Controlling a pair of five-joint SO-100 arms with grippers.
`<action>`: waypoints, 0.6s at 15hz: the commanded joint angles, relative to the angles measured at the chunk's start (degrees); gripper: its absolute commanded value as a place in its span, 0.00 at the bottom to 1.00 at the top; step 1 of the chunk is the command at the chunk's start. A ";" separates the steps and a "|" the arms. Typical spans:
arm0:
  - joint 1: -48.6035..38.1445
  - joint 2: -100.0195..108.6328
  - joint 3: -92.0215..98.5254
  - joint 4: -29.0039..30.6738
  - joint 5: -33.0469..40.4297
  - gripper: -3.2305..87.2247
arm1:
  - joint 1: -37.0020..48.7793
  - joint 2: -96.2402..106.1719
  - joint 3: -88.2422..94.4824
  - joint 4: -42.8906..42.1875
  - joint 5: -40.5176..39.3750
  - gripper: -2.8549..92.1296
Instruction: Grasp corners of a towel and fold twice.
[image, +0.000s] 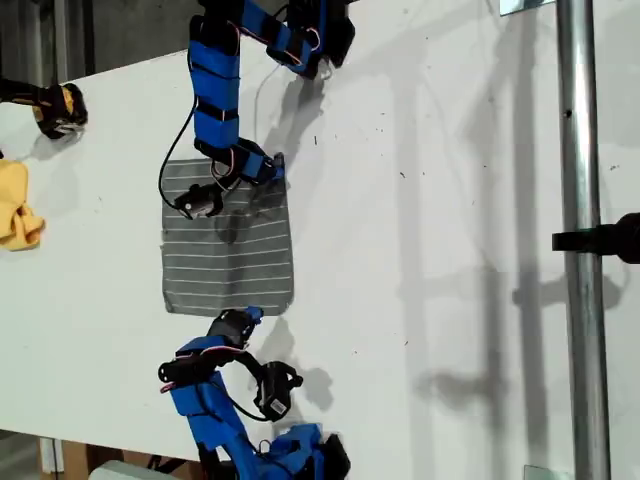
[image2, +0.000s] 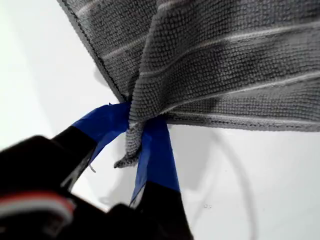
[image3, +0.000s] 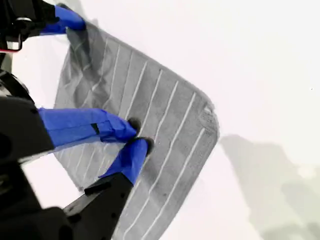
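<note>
— Closest to the lens, what do you see?

— Blue fingers (image2: 155, 150) of my first pincer (image2: 137, 145), squeezed tight on one corner (image2: 131, 147) of the towel (image2: 225, 60). The grey tip pokes out below the jaws, and the striped cloth rises away from them, bunched into a fold at the pinch.

— Where does that sit in the exterior view?

— My first pincer (image: 272, 163) is at the towel's upper corner toward the exterior view's right. The towel (image: 230, 265) lies spread on the white desk (image: 420, 200), mostly flat, rumpled only near that held corner.

— And the other arm?

— My second pincer (image3: 134, 136) is at the opposite edge, its two blue tips very close together and touching the cloth. Whether they actually have fabric nipped between them, I cannot tell. In the exterior view my second pincer (image: 243, 316) meets the towel's lower edge, a little in from the lower corner (image: 288, 303) toward that view's right.

— Does its camera see the first pincer?

— Yes, at the far corner (image3: 82, 27), with creases running away from it.

— Anything else on the desk?

— A yellow cloth (image: 15, 205) at the exterior view's left edge, well apart from the towel, and a metal pole (image: 580, 250) running down that view's right.
</note>
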 joint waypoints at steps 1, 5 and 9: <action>0.62 -1.76 -5.54 5.63 -1.14 0.43 | -0.79 1.58 0.09 -1.05 0.00 0.03; 0.44 -2.11 -7.73 6.68 2.37 0.50 | -0.97 1.58 0.09 -1.05 0.00 0.03; -0.44 -3.52 -6.94 6.59 2.81 0.49 | -0.88 1.58 0.18 -1.14 0.00 0.03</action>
